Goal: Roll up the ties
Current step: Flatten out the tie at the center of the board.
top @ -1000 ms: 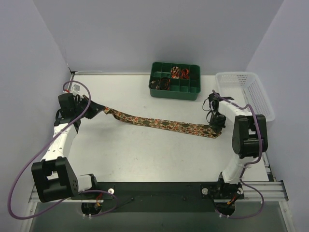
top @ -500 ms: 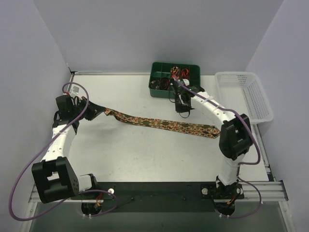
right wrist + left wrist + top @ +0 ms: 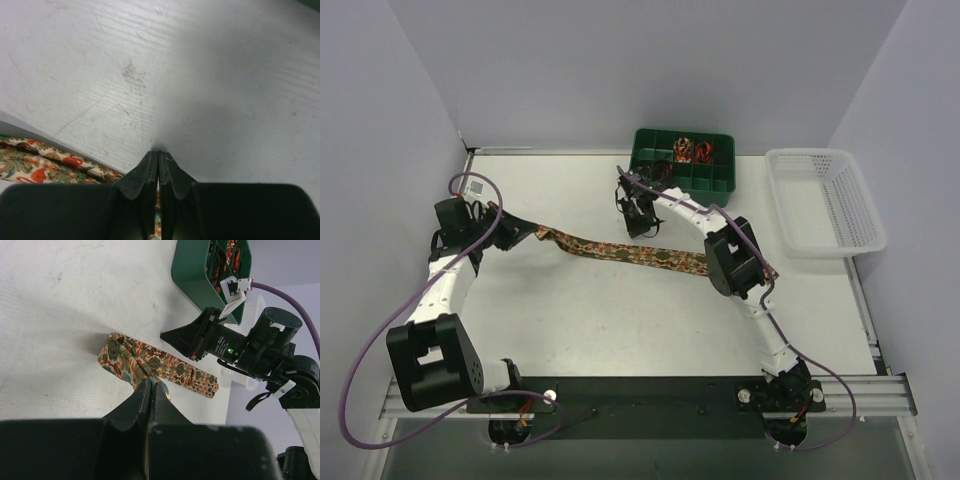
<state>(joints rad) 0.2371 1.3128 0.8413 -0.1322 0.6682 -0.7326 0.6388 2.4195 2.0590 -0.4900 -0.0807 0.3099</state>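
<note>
One long brown-gold patterned tie [image 3: 650,254] lies stretched across the table, running from left to right. My left gripper [image 3: 520,230] is shut on its left end; in the left wrist view the fabric [image 3: 150,360] folds into the closed jaws [image 3: 151,382]. My right gripper [image 3: 640,228] is shut with nothing seen in it. Its tip [image 3: 159,152] rests at the table just beyond the tie's edge [image 3: 45,165]. It also shows in the left wrist view as a black wedge, the right gripper [image 3: 172,335]. Small coiled ties [image 3: 690,150] sit in the green box.
A green compartment box [image 3: 680,185] stands at the back centre, close behind the right gripper. A white mesh basket [image 3: 825,200] sits at the back right. The right arm's elbow [image 3: 732,258] hangs over the tie's right part.
The right arm has swung left from the tie's right end to its middle, near the green box. The tie's right end stays on the table. The left gripper keeps its hold.
</note>
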